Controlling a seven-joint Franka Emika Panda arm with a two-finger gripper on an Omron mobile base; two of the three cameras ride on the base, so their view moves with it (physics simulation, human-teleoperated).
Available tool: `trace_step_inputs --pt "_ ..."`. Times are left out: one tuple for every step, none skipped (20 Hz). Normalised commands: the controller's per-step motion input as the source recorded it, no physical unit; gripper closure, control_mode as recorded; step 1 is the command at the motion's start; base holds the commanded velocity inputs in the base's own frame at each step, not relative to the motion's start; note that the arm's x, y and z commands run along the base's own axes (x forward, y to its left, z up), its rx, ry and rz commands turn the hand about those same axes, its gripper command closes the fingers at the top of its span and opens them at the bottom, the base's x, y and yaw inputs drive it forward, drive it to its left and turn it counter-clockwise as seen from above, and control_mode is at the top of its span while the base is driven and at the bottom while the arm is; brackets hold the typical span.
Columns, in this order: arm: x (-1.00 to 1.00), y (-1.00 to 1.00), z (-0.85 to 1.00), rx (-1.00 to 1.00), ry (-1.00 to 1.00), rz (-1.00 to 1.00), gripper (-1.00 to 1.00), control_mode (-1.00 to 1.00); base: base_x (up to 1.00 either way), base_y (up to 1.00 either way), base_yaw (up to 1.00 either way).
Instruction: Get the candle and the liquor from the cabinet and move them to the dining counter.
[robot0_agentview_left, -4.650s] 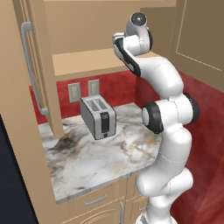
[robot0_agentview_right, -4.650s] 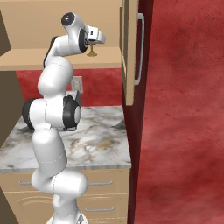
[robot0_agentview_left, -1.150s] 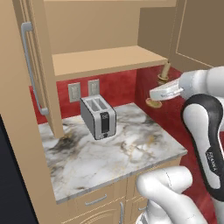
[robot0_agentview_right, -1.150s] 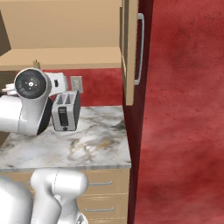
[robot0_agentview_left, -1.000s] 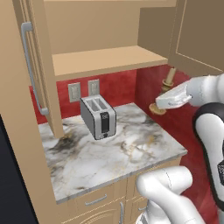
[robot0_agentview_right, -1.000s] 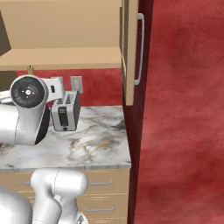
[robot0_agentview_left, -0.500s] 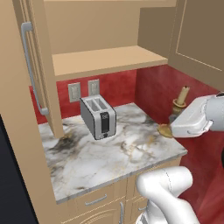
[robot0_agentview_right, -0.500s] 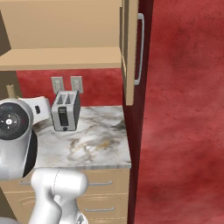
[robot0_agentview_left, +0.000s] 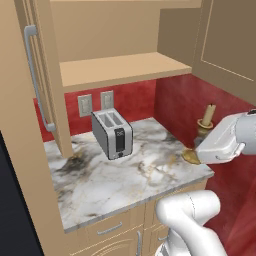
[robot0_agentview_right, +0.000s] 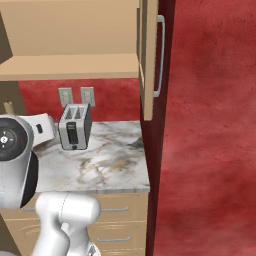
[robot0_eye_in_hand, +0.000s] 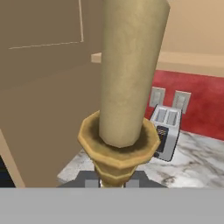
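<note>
Clamped between the gripper (robot0_eye_in_hand: 113, 183) fingers is the candle (robot0_eye_in_hand: 131, 70), held by the golden-brass holder just below its flared cup; in the hand view the tan stick rises straight up from the closed jaws. From the left base view the candle (robot0_agentview_left: 208, 116) is seen upright behind the white hand, at the right end of the small marble worktop (robot0_agentview_left: 130, 185) near the red wall (robot0_agentview_left: 185, 107), and the round brass foot is seen at the hand's lower left end, over the worktop's edge. A silver toaster (robot0_agentview_left: 113, 133) is set on the worktop towards the back, well apart from the candle, below two wall sockets (robot0_agentview_left: 96, 102). Above it the cabinet (robot0_agentview_left: 120, 67) is seen with its doors swung open, and its lower shelf is bare. The door's long silver handle (robot0_agentview_right: 160, 56) is seen in the right base view.
</note>
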Motion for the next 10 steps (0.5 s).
trace_step_inputs --pt "0.00 0.00 0.00 0.00 0.00 0.00 1.00 1.00 -0.51 0.22 0.00" --pt "0.00 0.00 0.00 0.00 0.00 0.00 1.00 1.00 -0.58 0.22 0.00" --pt "0.00 0.00 0.00 0.00 0.00 0.00 1.00 1.00 -0.57 0.19 0.00" --pt "0.00 0.00 0.00 0.00 0.00 0.00 1.00 1.00 -0.55 0.13 0.00" --pt "0.00 0.00 0.00 0.00 0.00 0.00 1.00 1.00 -0.58 0.08 0.00" --pt "0.00 0.00 0.00 0.00 0.00 0.00 1.00 1.00 -0.59 0.03 0.00" --pt "0.00 0.00 0.00 0.00 0.00 0.00 1.00 1.00 -0.65 0.00 0.00" --pt "0.00 0.00 0.00 0.00 0.00 0.00 1.00 1.00 -0.71 0.00 -0.02" --pt "0.00 0.00 0.00 0.00 0.00 0.00 1.00 1.00 -0.73 0.00 -0.06" --pt "0.00 0.00 0.00 0.00 0.00 0.00 1.00 1.00 -0.76 0.00 -0.10"
